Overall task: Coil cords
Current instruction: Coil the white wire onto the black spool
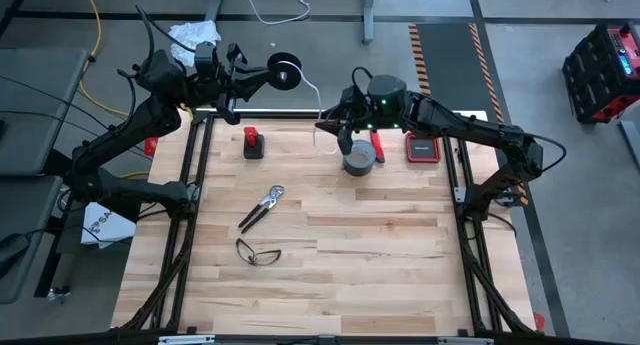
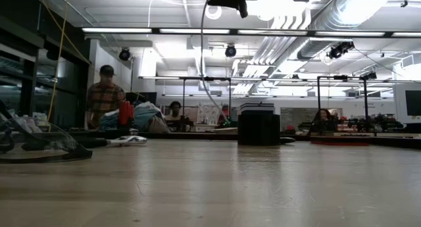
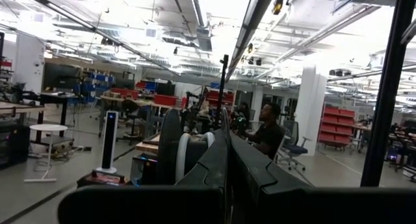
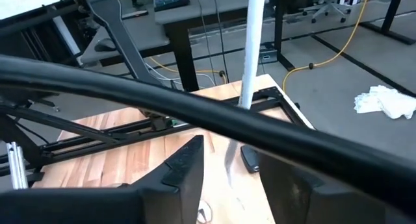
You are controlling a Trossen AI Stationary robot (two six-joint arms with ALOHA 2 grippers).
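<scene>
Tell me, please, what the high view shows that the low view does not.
Only the high view shows the left gripper shut on the black spool, plus the pliers, safety glasses and red-handled tool.

Only the low view shows people seated in the room behind.

Both show the white cord hanging down and the grey tape roll on the table.

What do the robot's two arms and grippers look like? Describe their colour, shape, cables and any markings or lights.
Both arms are black, built of slim jointed segments. Loose black cables loop along the left arm and the right arm. Small green lights glow on the round housing behind the right gripper. The left gripper has two flat dark fingers.
</scene>
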